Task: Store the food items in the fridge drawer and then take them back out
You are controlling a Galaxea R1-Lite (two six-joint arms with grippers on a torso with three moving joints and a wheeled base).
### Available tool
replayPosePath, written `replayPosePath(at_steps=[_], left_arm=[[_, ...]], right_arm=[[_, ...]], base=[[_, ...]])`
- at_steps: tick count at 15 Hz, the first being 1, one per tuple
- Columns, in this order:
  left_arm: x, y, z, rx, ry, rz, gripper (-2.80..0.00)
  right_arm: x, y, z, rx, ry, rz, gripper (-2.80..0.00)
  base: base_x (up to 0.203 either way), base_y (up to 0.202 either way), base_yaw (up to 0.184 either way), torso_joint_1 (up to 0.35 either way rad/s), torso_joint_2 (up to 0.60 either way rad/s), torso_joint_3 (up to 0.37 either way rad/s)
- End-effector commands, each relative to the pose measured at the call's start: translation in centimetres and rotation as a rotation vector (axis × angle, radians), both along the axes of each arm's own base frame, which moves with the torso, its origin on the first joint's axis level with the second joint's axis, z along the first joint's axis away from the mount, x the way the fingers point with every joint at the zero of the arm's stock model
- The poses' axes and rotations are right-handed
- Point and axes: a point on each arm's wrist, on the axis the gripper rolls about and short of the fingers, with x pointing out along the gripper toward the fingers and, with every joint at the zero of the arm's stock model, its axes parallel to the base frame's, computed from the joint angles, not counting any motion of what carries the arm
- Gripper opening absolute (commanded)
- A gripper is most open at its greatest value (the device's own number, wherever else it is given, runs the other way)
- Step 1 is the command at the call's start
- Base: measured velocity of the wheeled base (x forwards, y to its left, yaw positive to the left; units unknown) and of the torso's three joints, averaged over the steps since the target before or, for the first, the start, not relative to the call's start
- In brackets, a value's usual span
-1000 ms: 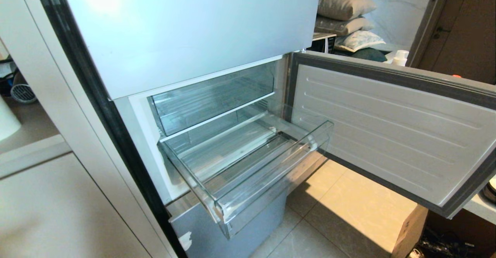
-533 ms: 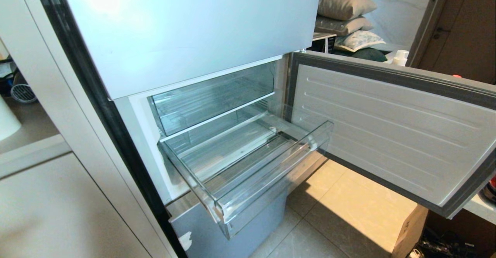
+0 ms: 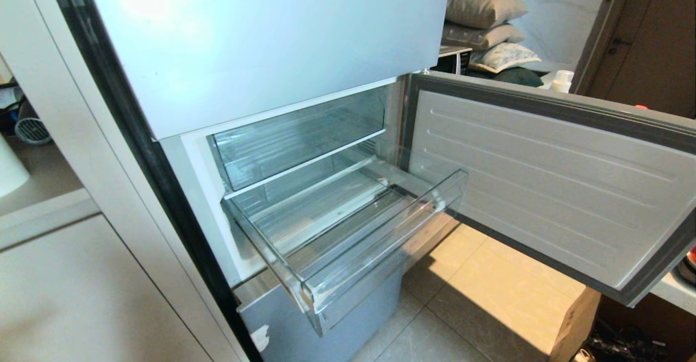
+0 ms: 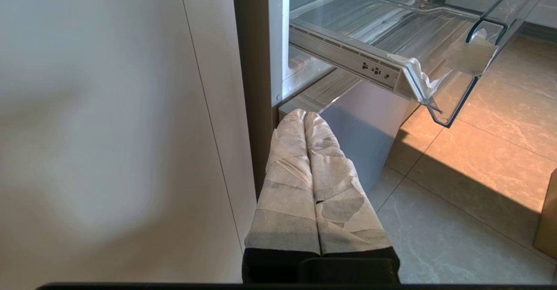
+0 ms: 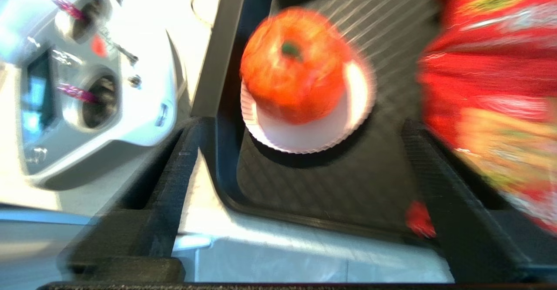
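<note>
The fridge drawer (image 3: 380,248), a wide clear bin with a ribbed floor, stands pulled out and empty; a whitish patch marks its front corner (image 4: 472,55). In the right wrist view a roundish orange-red food item (image 5: 296,63) with a dark notch on top sits on a small white paper plate (image 5: 313,135) in a black tray (image 5: 348,181). My right gripper (image 5: 302,124) is open and empty, its black fingers (image 5: 174,168) spread wide just short of the plate. My left gripper (image 4: 303,115), wrapped in white tape, is shut and parked low by the fridge's bottom corner.
The fridge door (image 3: 544,182) hangs open on the right, over a cardboard box (image 3: 573,324) on the tiled floor. A shorter clear bin (image 3: 293,139) sits above the drawer. A red snack bag (image 5: 487,85) lies beside the plate, and a white remote controller (image 5: 87,85) lies outside the tray.
The fridge, door and drawer have not moved. A small red patch now shows at the head view's far right edge, where there was none a second ago.
</note>
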Motion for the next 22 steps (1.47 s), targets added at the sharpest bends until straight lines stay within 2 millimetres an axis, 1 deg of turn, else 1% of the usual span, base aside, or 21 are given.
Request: replayPosePath(at_steps=[1, 3, 4, 5, 6, 8, 9, 10, 12, 13, 14, 15, 16, 17, 18, 19, 20, 22], left_arm=[[0.0, 0.0, 0.0, 0.001, 0.001, 0.0, -2.8], [0.0, 0.0, 0.0, 0.001, 0.001, 0.0, -2.8], [0.0, 0.0, 0.0, 0.0, 0.001, 0.0, -2.8], [0.0, 0.0, 0.0, 0.0, 0.001, 0.0, -2.8], [0.0, 0.0, 0.0, 0.001, 0.001, 0.0, -2.8], [0.0, 0.0, 0.0, 0.0, 0.001, 0.0, -2.8], [0.0, 0.0, 0.0, 0.001, 0.001, 0.0, -2.8], [0.0, 0.0, 0.0, 0.001, 0.001, 0.0, -2.8], [0.0, 0.0, 0.0, 0.0, 0.001, 0.0, -2.8], [0.0, 0.0, 0.0, 0.0, 0.001, 0.0, -2.8], [0.0, 0.0, 0.0, 0.001, 0.001, 0.0, -2.8], [0.0, 0.0, 0.0, 0.0, 0.001, 0.0, -2.8], [0.0, 0.0, 0.0, 0.001, 0.001, 0.0, -2.8], [0.0, 0.0, 0.0, 0.0, 0.001, 0.0, -2.8], [0.0, 0.0, 0.0, 0.0, 0.001, 0.0, -2.8], [0.0, 0.0, 0.0, 0.001, 0.001, 0.0, -2.8], [0.0, 0.0, 0.0, 0.0, 0.001, 0.0, -2.8], [0.0, 0.0, 0.0, 0.0, 0.001, 0.0, -2.8]], right_arm=[[-3.3, 2.1, 4.7, -0.088, -0.072, -0.065, -2.8], [-6.4, 3.5, 6.8, -0.137, -0.104, -0.151, -2.8], [-7.9, 4.8, 8.0, -0.17, -0.125, -0.181, -2.8], [-9.2, 6.4, 9.1, -0.204, -0.147, -0.198, -2.8], [-10.4, 8.3, 9.8, -0.235, -0.166, -0.207, -2.8], [-12.4, 13.0, 10.8, -0.313, -0.216, -0.19, -2.8], [-13.0, 15.5, 10.9, -0.346, -0.245, -0.152, -2.8], [-13.1, 18.1, 10.7, -0.366, -0.279, -0.077, -2.8], [-13.1, 22.6, 9.9, -0.371, -0.34, 0.12, -2.8], [-13.6, 24.7, 9.3, -0.367, -0.374, 0.231, -2.8], [-14.8, 26.9, 8.6, -0.362, -0.415, 0.361, -2.8], [-16.6, 28.3, 7.8, -0.375, -0.443, 0.437, -2.8], [-18.5, 29.0, 6.5, -0.397, -0.45, 0.486, -2.8], [-20.1, 29.4, 4.9, -0.426, -0.445, 0.521, -2.8], [-21.3, 29.5, 3.1, -0.46, -0.426, 0.547, -2.8], [-22.1, 29.5, 0.1, -0.496, -0.367, 0.579, -2.8], [-22.6, 29.5, -1.8, -0.516, -0.337, 0.599, -2.8], [-23.7, 29.5, -3.1, -0.541, -0.395, 0.616, -2.8]], base=[[0.0, 0.0, 0.0, 0.0, 0.0, 0.0], [0.0, 0.0, 0.0, 0.0, 0.0, 0.0], [0.0, 0.0, 0.0, 0.0, 0.0, 0.0], [0.0, 0.0, 0.0, 0.0, 0.0, 0.0], [0.0, 0.0, 0.0, 0.0, 0.0, 0.0], [0.0, 0.0, 0.0, 0.0, 0.0, 0.0], [0.0, 0.0, 0.0, 0.0, 0.0, 0.0], [0.0, 0.0, 0.0, 0.0, 0.0, 0.0], [0.0, 0.0, 0.0, 0.0, 0.0, 0.0], [0.0, 0.0, 0.0, 0.0, 0.0, 0.0], [0.0, 0.0, 0.0, 0.0, 0.0, 0.0], [0.0, 0.0, 0.0, 0.0, 0.0, 0.0], [0.0, 0.0, 0.0, 0.0, 0.0, 0.0], [0.0, 0.0, 0.0, 0.0, 0.0, 0.0], [0.0, 0.0, 0.0, 0.0, 0.0, 0.0], [0.0, 0.0, 0.0, 0.0, 0.0, 0.0], [0.0, 0.0, 0.0, 0.0, 0.0, 0.0], [0.0, 0.0, 0.0, 0.0, 0.0, 0.0]])
